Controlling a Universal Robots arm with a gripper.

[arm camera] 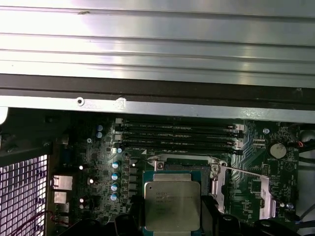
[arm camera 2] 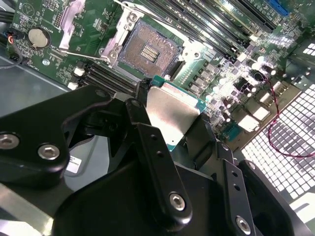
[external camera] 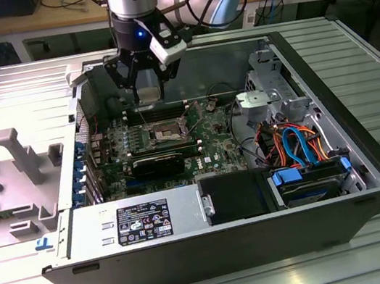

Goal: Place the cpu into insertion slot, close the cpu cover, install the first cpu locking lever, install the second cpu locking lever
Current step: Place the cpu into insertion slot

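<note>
The arm is pointed straight down, and the gripper (external camera: 144,91) is clamped on the chip (arm camera 2: 170,110) (its top print is unreadable), held just above the open socket (arm camera 2: 149,49).

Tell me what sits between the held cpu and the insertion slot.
Nothing: in the second wrist view the stretch from the cpu, clamped in the gripper, to the open insertion slot is bare.

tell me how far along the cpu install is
Nothing looks finished yet. In hand: the end effector grips the cpu above the board, apart from the insertion slot, whose contact field is bare. Left: seating the chip, closing the cpu cover, which is swung open, and both locking levers; one lever sticks out free.
</note>
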